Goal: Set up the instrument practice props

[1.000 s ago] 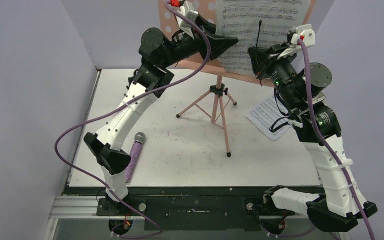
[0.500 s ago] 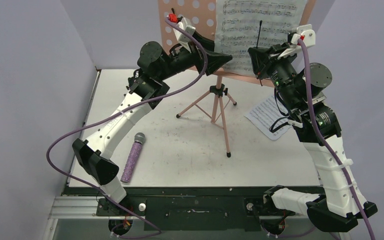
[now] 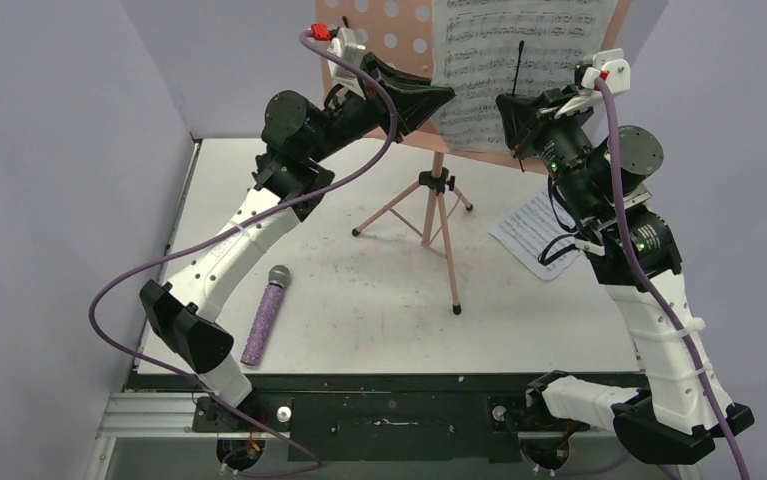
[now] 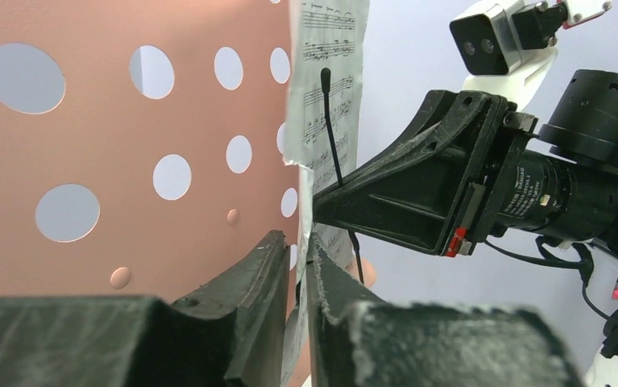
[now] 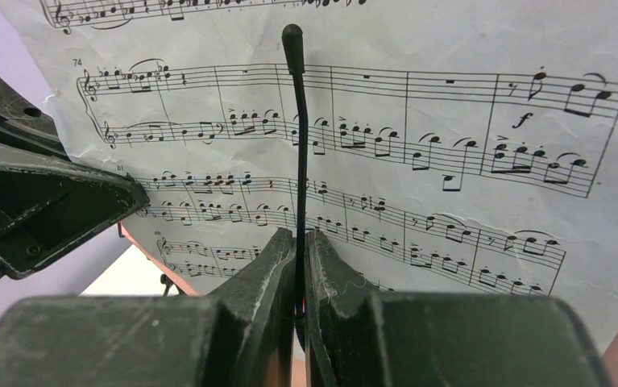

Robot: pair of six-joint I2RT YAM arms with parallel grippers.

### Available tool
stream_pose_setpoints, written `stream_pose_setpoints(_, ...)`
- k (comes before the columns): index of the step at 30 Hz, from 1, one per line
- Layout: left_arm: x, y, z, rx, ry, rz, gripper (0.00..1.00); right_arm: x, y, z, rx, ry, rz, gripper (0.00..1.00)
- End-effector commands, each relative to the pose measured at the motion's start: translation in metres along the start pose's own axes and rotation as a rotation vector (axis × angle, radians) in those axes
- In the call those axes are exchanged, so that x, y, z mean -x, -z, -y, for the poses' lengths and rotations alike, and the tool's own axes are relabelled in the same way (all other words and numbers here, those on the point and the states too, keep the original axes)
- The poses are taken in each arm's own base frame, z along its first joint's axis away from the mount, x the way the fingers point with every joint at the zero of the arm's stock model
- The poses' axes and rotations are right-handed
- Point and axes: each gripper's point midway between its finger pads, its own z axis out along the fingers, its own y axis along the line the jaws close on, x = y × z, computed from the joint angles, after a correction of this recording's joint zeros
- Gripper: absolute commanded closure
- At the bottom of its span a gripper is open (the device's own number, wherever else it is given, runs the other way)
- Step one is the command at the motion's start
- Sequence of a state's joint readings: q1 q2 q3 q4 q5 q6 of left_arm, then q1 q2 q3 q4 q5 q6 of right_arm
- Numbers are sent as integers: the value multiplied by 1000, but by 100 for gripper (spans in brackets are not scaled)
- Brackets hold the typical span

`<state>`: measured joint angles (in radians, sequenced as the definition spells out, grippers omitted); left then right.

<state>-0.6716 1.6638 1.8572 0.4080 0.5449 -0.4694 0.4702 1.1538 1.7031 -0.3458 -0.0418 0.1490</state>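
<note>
- At the back of the counter point(image 3: 359, 290), a pink music stand point(image 4: 104, 137) rises on three thin legs. Its panel is punched with round holes.
- A page point(image 3: 519, 40) of printed music leans against the stand's panel, covering its right part.
- The left claw point(image 4: 296, 266) sits at the stand's panel. Its jaws are drawn almost together on the page's left edge, which runs down between them.
- The right claw point(image 5: 299, 242), further right along the stand, is clenched on a thin black wire point(image 5: 297, 121) that stands upright across the front of the page.
- A purple microphone point(image 3: 262, 318) with a grey mesh head lies flat on the counter, well to the left of the stand's legs and nearer the arm bases.
- A loose page point(image 3: 532, 232) lies flat on the counter just right of the stand's legs, partly hidden by the right arm.
- The counter is white, scuffed with faint grey marks.
- Plain pale lilac walls point(image 3: 59, 150) close in to the left of the stand, behind it and to its right.
</note>
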Motion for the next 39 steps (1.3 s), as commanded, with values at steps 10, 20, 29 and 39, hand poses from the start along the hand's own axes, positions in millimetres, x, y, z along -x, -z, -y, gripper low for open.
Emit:
stream_pose_setpoints(10, 29, -9, 7, -26, -8, 89, 100, 17, 8, -4, 17, -27, 54, 95)
stream_pose_setpoints(20, 26, -16, 6, -33, -7, 84, 100, 17, 7, -5, 18, -38, 56, 95)
stream_pose_setpoints(29, 23, -16, 8, -36, -9, 79, 96, 15, 7, -4, 11, -45, 52, 95)
stream_pose_setpoints(39, 28, -6, 3, 25, -50, 94, 79, 12, 6, -3, 6, -51, 44, 95)
